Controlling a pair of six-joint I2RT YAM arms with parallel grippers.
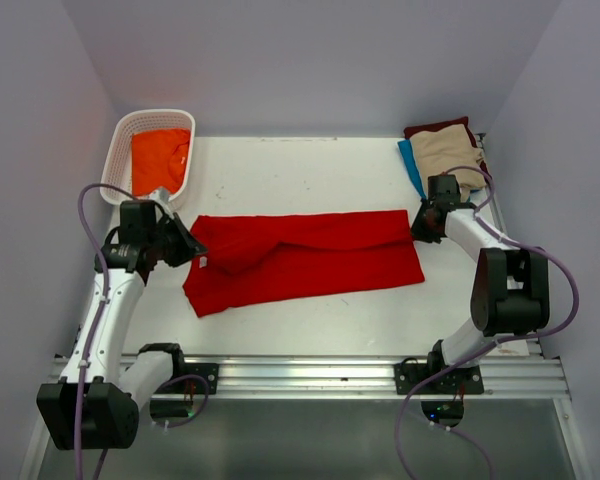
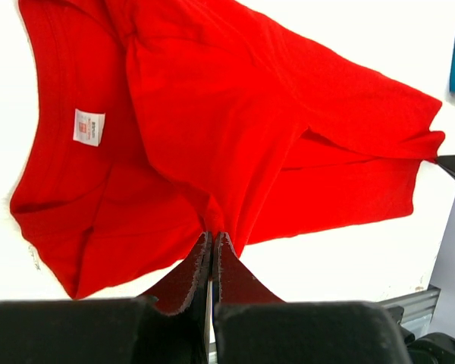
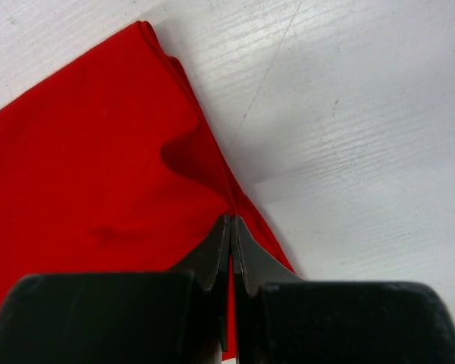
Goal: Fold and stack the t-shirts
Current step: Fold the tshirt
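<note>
The large red t-shirt (image 1: 310, 260) lies lengthwise across the table, partly folded, its white tag (image 2: 89, 127) showing near the collar. My left gripper (image 1: 193, 250) is shut on the shirt's left end (image 2: 212, 220) and pinches a fold of cloth. My right gripper (image 1: 417, 230) is shut on the shirt's right edge (image 3: 231, 205). An orange shirt (image 1: 161, 158) lies in the white basket (image 1: 123, 135). A stack with a beige shirt (image 1: 448, 152) on top, a maroon one (image 1: 435, 127) and a blue one (image 1: 410, 165) sits at the back right.
The white slotted basket stands at the back left corner. The folded stack takes the back right corner. The metal rail (image 1: 320, 375) runs along the table's near edge.
</note>
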